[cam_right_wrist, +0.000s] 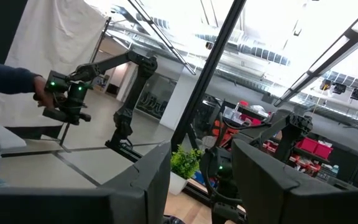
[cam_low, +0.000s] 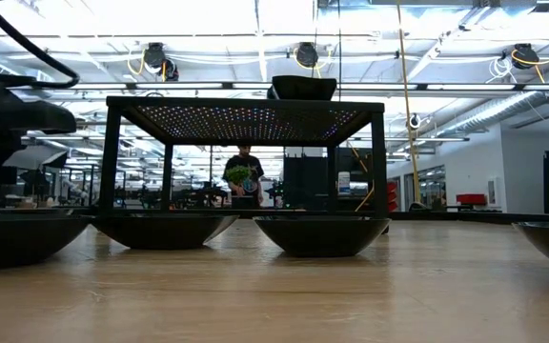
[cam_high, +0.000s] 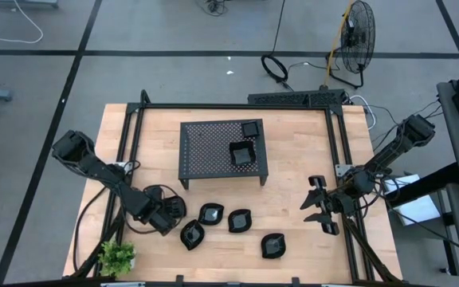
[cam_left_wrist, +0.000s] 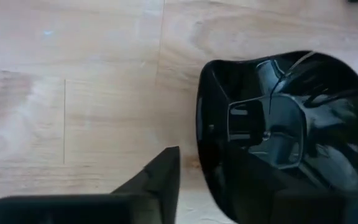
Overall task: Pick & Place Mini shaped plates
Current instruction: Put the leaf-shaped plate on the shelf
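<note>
Counter bearing the rack, the landmark here. Two plates are sitting on the rack's top, toward its right side. Five plates are lying in front of the rack. Left gripper is reaching beside the front-left plate, fingers parted around its rim. Right gripper is hovering right of the rack, fingers spread and holding nothing. Plant is standing far front-left.
</note>
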Controlling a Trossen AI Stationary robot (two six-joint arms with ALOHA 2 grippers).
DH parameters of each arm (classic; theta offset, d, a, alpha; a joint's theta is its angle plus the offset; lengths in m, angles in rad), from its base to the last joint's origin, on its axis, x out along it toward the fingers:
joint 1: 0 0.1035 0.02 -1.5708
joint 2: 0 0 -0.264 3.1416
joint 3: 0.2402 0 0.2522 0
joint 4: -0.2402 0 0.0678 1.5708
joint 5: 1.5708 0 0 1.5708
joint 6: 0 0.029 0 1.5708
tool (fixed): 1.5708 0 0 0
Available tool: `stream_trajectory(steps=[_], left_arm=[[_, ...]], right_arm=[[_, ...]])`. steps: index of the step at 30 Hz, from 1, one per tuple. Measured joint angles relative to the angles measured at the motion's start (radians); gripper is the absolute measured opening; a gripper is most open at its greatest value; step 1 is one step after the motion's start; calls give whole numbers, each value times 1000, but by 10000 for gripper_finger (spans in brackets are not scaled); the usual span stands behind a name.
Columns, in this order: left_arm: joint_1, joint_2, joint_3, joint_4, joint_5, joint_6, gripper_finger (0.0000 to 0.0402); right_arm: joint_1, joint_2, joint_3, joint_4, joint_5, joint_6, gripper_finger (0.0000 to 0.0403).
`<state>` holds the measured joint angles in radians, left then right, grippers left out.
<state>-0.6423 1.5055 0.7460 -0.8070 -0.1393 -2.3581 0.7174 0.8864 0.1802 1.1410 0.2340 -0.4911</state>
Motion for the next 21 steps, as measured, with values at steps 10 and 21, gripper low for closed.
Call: stream_trajectory(steps=[10,21], left_arm=[[-1,-10,2,-10,-9,137,8],[-30,-171,107,-62,-14,302,7]], right_arm=[[0,0,0,0,0,0,155],[0,0,0,0,0,-1,155]])
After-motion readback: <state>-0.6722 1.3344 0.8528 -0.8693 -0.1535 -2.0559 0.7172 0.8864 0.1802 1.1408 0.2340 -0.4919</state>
